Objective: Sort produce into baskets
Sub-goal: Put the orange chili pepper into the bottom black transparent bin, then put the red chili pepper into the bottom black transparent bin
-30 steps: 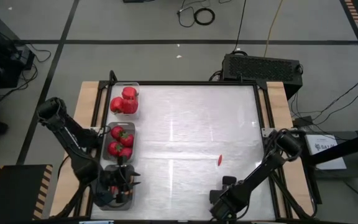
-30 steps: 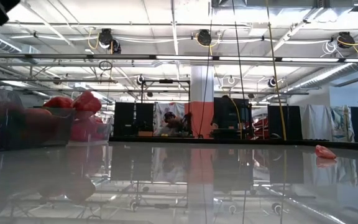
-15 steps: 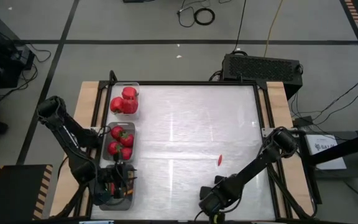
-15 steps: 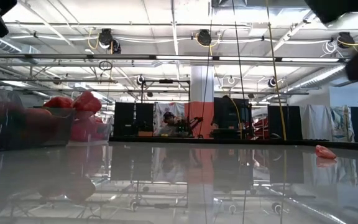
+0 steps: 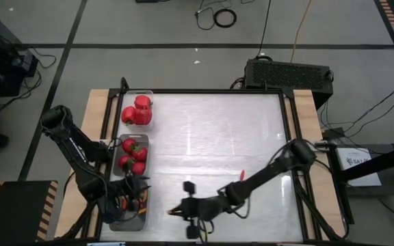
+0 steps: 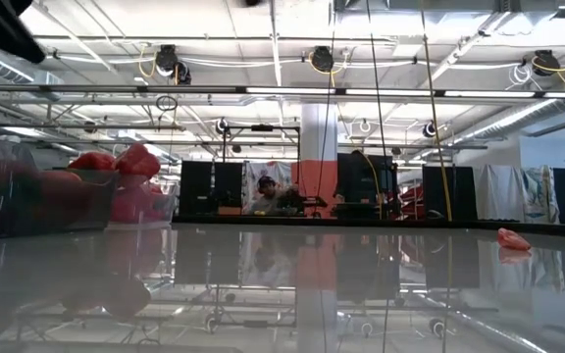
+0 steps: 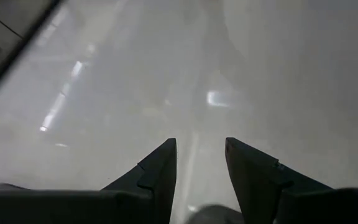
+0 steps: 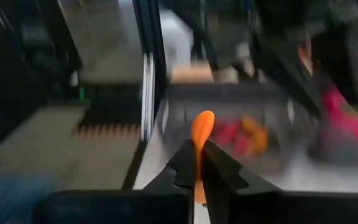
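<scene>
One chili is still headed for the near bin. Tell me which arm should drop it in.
Right. Its pincer is shut on the chili and aimed at the near bin. The left pincer is open and empty, over that bin.

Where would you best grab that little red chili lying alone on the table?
Probably across its narrow middle, coming straight down from above. The chili lies flat and alone on the white table, so nothing blocks a top approach. The right gripper already pinches an orange chili that way; the left gripper hangs open.
</scene>
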You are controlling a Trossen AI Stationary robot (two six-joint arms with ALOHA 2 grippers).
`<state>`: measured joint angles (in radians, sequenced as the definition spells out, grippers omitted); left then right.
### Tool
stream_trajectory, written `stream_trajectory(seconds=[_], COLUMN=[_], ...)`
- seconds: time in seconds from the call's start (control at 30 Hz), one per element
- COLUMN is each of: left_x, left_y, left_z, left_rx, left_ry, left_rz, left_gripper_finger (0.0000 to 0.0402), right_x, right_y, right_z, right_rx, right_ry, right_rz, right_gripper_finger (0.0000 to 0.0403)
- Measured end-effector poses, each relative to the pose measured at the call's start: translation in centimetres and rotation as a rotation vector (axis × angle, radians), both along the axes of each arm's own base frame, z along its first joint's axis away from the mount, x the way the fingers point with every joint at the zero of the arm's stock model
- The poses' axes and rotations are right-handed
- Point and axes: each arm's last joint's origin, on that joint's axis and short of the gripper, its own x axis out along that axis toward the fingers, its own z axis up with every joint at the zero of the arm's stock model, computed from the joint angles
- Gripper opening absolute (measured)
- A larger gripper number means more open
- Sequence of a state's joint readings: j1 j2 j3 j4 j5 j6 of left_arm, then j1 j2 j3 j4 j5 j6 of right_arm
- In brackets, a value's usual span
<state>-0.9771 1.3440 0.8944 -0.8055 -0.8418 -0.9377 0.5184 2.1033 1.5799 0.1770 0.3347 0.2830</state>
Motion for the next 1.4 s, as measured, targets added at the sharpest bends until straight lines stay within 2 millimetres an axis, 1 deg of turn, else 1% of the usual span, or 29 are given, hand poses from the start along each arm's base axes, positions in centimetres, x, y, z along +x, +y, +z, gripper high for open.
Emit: stream_trajectory(seconds=[0.13, 0.2, 0.3, 0.43, 0.5, 0.6, 0.7, 0.8, 1.2, 1.3, 1.4], left_x=[0.1, 0.1, 0.0, -0.4, -0.7, -1.2, -1.4, -1.4, -1.4, -1.4, -1.4], left_y=[0.3, 0.5, 0.7, 1.3, 1.8, 2.3, 2.6, 2.7, 2.7, 2.7, 2.7], left_z=[0.3, 0.4, 0.3, 0.2, 0.1, 0.0, 0.0, 0.0, -0.1, -0.1, -0.1], left_rx=[0.086, 0.115, 0.141, 0.17, 0.199, 0.189, 0.179, 0.177, 0.175, 0.174, 0.172], left_ry=[-0.098, -0.131, -0.13, -0.101, -0.075, -0.046, -0.042, -0.042, -0.039, -0.039, -0.037], left_rz=[0.042, 0.056, 0.06, 0.093, 0.107, 0.152, 0.187, 0.196, 0.195, 0.195, 0.195], left_gripper_finger=[0.0145, 0.0145, 0.0145, 0.0145, 0.0145, 0.0145, 0.0145, 0.0145, 0.0145, 0.0145, 0.0145], right_x=[3.2, 4.8, 7.5, 11.0, 12.3, 13.7, 14.2, 14.4, 14.7, 14.5, 13.9], right_y=[-1.0, -1.6, -2.3, -2.2, -2.0, -2.0, -2.3, -2.8, -3.7, -3.7, -3.9], right_z=[-2.3, -3.2, -4.8, -6.9, -7.4, -7.9, -8.9, -9.6, -9.5, -8.5, -6.5], right_rx=[0.001, 0.009, 0.009, 0.047, 0.056, 0.048, 0.024, 0.001, -0.002, -0.012, -0.051], right_ry=[-0.247, -0.319, -0.349, -0.366, -0.376, -0.371, -0.302, -0.237, -0.229, -0.199, -0.082], right_rz=[-0.021, -0.047, -0.047, 0.033, 0.041, 0.035, 0.027, 0.015, -0.002, 0.001, 0.01], right_gripper_finger=[0.0007, 0.0007, 0.0009, 0.0014, 0.0016, 0.0021, 0.0029, 0.004, 0.0105, 0.0118, 0.0127])
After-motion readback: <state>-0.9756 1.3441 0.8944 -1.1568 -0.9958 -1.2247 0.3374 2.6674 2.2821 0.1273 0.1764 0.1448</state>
